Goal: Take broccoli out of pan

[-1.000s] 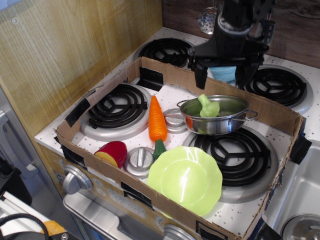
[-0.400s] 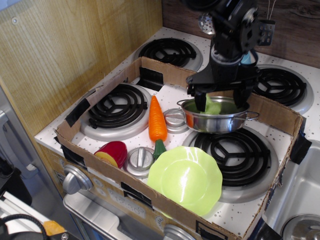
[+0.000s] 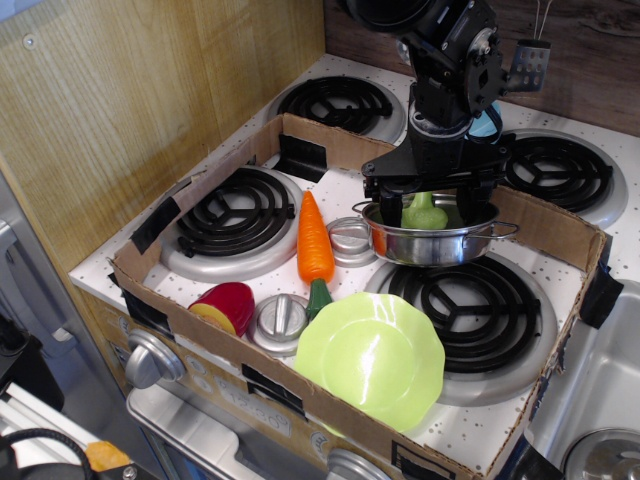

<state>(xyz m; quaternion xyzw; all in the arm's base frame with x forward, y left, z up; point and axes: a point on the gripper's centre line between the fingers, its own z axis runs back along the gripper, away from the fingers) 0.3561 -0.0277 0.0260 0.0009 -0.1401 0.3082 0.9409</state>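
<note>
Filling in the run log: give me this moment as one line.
phase: reaching for grasp | gripper: open, lowered into pan, fingers either side of broccoli | broccoli: inside pan, not lifted

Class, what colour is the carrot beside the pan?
Orange carrot with a dark green tip, clearest in the observation image.

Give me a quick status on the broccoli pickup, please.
Gripper open, fingers down inside pan, straddling broccoli. Broccoli not lifted. Nothing blocking.
</note>
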